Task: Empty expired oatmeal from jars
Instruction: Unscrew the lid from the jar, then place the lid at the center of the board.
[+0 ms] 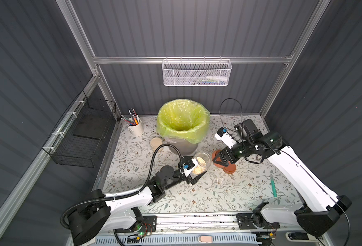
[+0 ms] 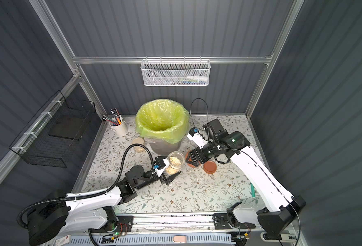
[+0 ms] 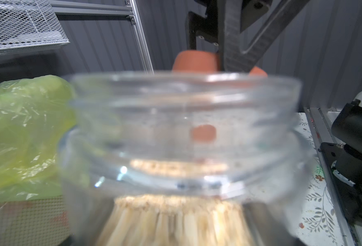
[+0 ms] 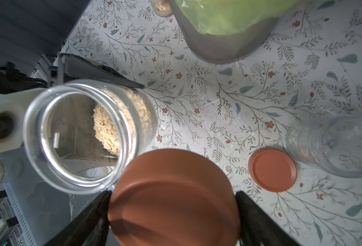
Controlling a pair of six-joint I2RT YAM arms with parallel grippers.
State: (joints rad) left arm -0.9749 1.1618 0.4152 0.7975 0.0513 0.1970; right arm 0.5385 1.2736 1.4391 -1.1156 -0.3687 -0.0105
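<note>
My left gripper [image 1: 197,167] [image 2: 171,167] is shut on an open clear jar [image 1: 201,163] [image 2: 175,163] [image 3: 186,127] [image 4: 79,136], held tilted in front of the bin. Pale oatmeal [image 1: 200,161] [image 4: 107,130] [image 3: 175,217] lies in its lower part. Just to its right, my right gripper [image 1: 218,159] [image 2: 192,160] [image 4: 173,213] is shut on a terracotta lid [image 1: 215,155] [image 4: 173,191] [image 3: 195,60], clear of the jar's mouth. A second terracotta lid [image 1: 229,169] [image 4: 272,169] lies on the table beside an empty lidless jar [image 4: 333,147]. A cream-lidded jar [image 1: 156,143] [image 2: 138,143] stands left of the bin.
The grey bin [image 1: 182,147] with a yellow-green bag [image 1: 183,119] stands at the back centre. A white pen cup [image 1: 135,127] is at the back left, and a green pen [image 1: 273,186] lies on the right. A white mesh basket [image 1: 197,73] hangs on the rear rail.
</note>
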